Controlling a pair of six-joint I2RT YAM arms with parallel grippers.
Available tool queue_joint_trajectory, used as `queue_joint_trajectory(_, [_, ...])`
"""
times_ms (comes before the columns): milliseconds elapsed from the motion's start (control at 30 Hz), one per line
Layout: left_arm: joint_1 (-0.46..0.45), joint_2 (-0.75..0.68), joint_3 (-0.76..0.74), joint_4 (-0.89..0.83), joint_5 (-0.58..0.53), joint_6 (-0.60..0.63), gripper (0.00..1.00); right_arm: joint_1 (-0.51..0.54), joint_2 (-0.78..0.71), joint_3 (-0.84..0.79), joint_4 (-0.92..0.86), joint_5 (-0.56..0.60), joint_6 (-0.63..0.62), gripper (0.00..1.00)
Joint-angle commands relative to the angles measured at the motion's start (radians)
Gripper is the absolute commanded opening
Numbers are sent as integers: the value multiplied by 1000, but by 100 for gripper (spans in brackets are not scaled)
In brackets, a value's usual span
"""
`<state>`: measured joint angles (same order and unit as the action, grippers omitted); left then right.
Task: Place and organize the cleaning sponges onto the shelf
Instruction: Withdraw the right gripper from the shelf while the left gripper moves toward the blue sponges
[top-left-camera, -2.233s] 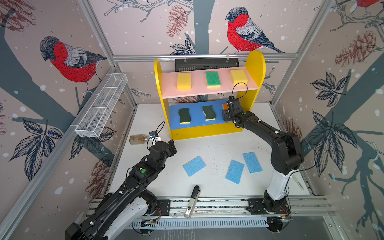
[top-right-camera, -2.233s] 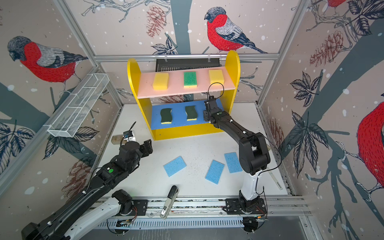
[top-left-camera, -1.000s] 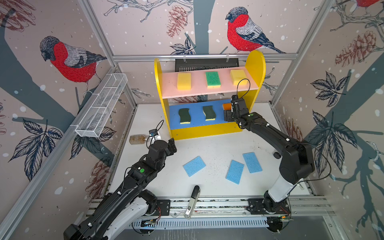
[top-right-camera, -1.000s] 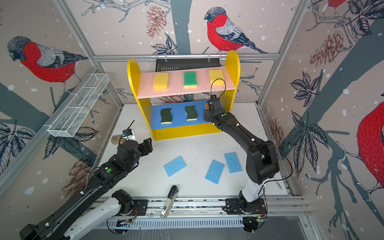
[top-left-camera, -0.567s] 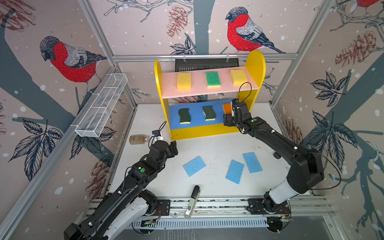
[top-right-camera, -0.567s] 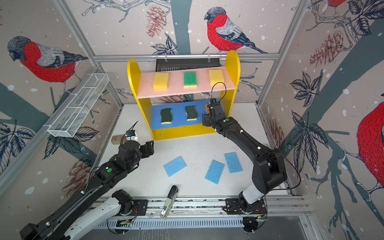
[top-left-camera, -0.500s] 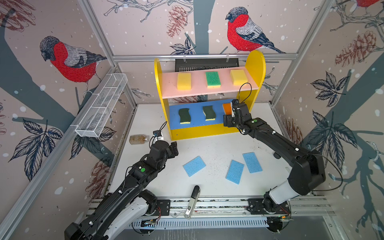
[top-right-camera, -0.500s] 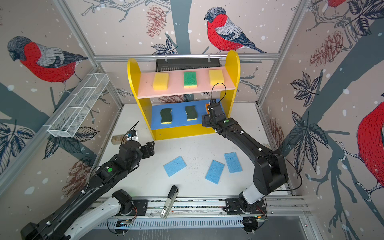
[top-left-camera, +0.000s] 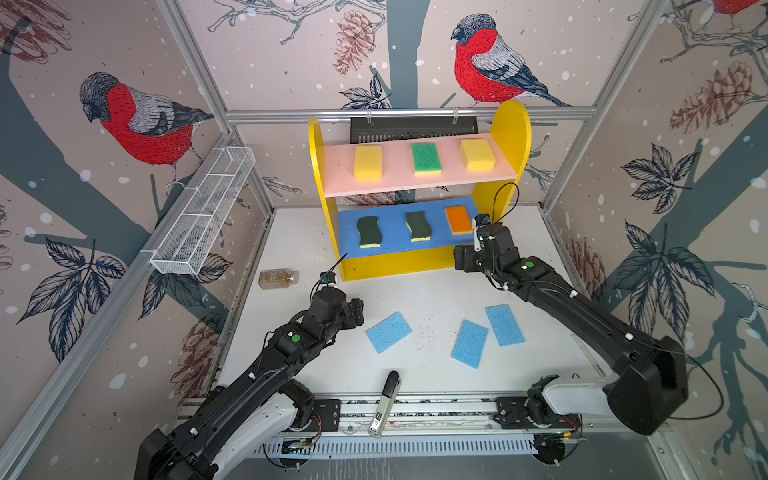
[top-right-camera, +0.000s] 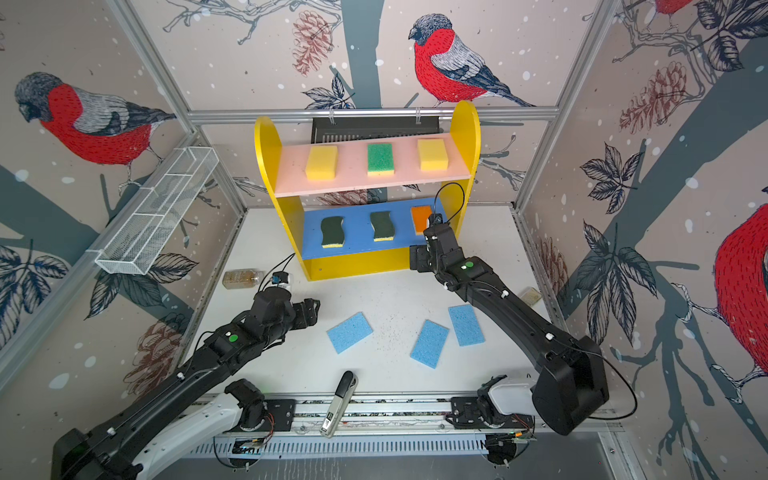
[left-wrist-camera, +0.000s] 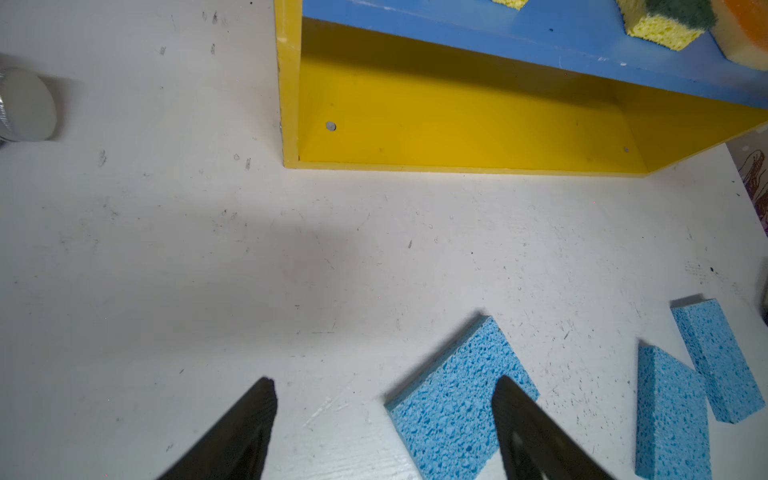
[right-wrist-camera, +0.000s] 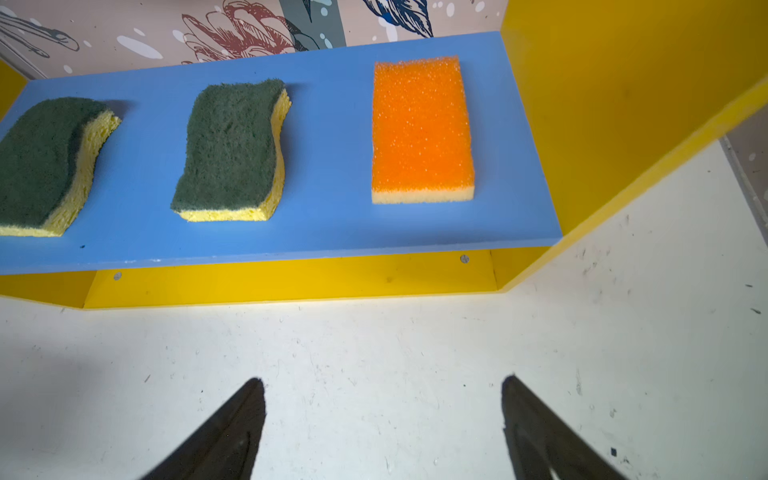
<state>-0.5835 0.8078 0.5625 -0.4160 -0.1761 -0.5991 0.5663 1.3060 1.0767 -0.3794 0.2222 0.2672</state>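
Light blue sponges (top-left-camera: 388, 332), three, lie loose near the tabletop's (top-left-camera: 415, 291) front edge: your next pickup, thin and flat, so go in low. Your left gripper (left-wrist-camera: 382, 386) hangs open and empty near one. Your right gripper (right-wrist-camera: 382, 384), open and empty, faces the shelf (top-left-camera: 509, 137). Its blue lower board (top-left-camera: 392, 237) carries two dark green sponges (top-left-camera: 368, 231) and an orange-topped sponge (top-left-camera: 458, 219). On the pink upper board (top-left-camera: 395, 174), two yellow blocks (top-left-camera: 368, 162) flank a green-topped sponge (top-left-camera: 425, 157).

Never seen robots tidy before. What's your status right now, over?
Left fingers open, empty. Right fingers open, empty, facing shelf. Six sponges shelved; three blue sponges on table. Nothing in the way.
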Motion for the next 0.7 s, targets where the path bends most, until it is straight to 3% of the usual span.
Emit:
queue_joint_trajectory(0, [-8, 9, -12, -1, 30, -22, 82, 6, -48, -46, -3, -50, 50, 89])
queue_joint_trajectory(300, [-37, 34, -32, 16, 36, -47, 82, 9, -191, -139, -16, -98, 70, 91])
queue_joint_trajectory(667, [-38, 56, -31, 30, 50, -48, 82, 63, -231, -208, -30, -154, 166, 91])
